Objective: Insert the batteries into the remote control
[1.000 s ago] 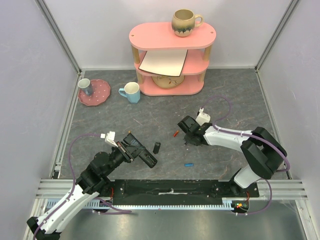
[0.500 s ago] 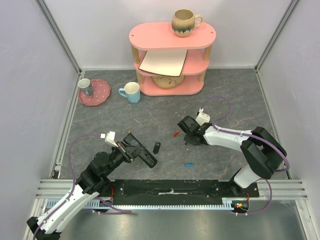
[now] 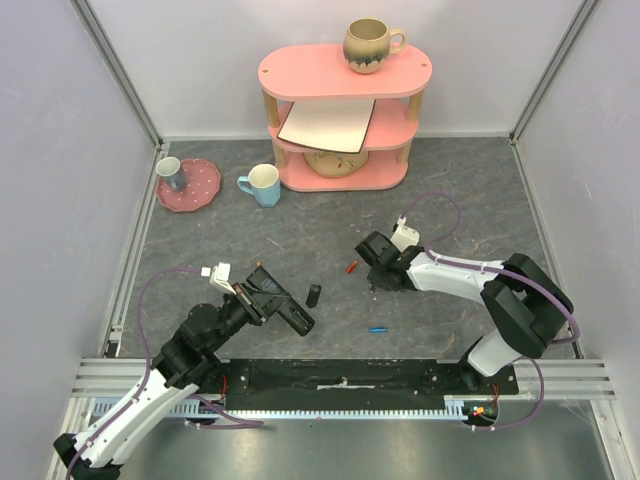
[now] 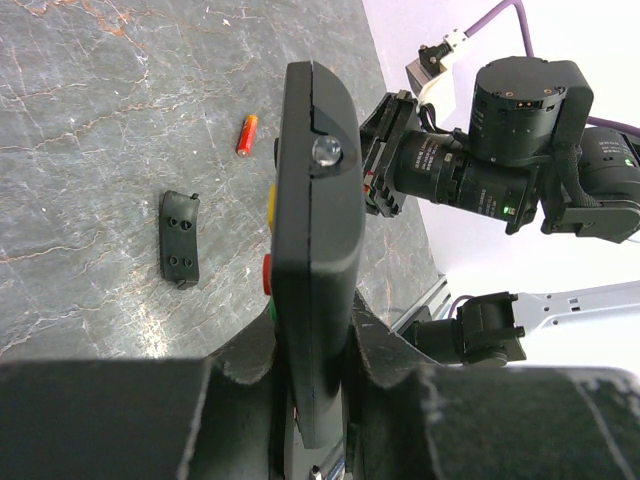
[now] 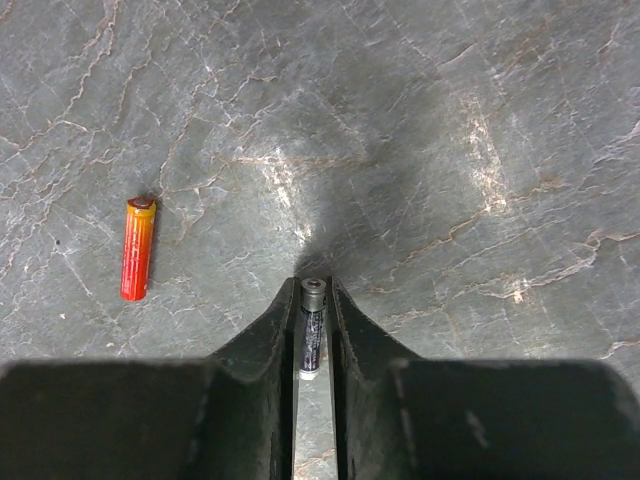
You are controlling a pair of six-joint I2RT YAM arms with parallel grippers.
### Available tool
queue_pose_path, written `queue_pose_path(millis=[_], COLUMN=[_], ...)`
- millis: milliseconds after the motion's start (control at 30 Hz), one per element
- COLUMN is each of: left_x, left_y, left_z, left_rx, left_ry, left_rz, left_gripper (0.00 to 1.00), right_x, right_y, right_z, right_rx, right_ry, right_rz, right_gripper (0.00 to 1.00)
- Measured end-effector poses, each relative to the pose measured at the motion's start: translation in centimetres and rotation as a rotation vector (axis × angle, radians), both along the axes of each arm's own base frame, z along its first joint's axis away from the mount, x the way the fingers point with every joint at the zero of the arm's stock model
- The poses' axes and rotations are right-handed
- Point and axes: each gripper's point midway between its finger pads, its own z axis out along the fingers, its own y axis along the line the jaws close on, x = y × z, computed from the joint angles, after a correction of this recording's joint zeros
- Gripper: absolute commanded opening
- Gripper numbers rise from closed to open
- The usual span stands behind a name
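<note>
My left gripper is shut on the near end of the black remote control, holding it edge-up above the table; the same remote shows at lower left in the top view. My right gripper points down at the table, closing above a dark battery with a silver tip that lies under its fingertips. A red-orange battery lies loose to its left, also. A blue battery lies nearer the front. My right gripper stands mid-table.
A small black battery cover lies on the grey table between the arms. At the back stands a pink shelf with a mug on top. A blue-white cup and a red plate sit at back left.
The right gripper's fingers have come together a little over the same spot. The left arm and the remote have not moved.
</note>
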Motion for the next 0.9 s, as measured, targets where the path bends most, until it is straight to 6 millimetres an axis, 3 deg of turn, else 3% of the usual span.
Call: queue_pose_path(millis=[100, 267, 367, 467, 633, 767, 900], left_x=[0.0, 0.0, 0.0, 0.1, 0.6, 0.8, 0.8], left_y=[0.0, 0.0, 0.0, -0.1, -0.8, -1.9, -3.3], left_z=[0.0, 0.0, 0.1, 0.5, -0.5, -2.3, -2.6], left_rx=[0.000, -0.001, -0.003, -0.014, 0.018, 0.067, 0.062], left_ry=[0.000, 0.000, -0.003, -0.014, 0.023, 0.087, 0.098], left_rz=[0.000, 0.000, 0.000, 0.000, -0.010, -0.049, -0.108], left_gripper=[0.02, 0.02, 0.02, 0.02, 0.02, 0.02, 0.02], right_x=[0.0, 0.0, 0.1, 0.8, 1.7, -0.5, -2.8], right_y=[0.0, -0.2, -0.5, -0.2, 2.8, 4.9, 6.5], right_z=[0.0, 0.2, 2.0, 5.6, 14.7, 20.2, 23.2], right_rx=[-0.002, -0.012, -0.022, -0.025, 0.027, 0.090, 0.134], right_ry=[0.001, -0.008, -0.053, -0.141, -0.366, -0.533, -0.657], right_rz=[0.004, 0.024, 0.071, 0.180, 0.441, 0.659, 0.804], right_gripper=[0.00, 0.00, 0.00, 0.00, 0.00, 0.00, 0.00])
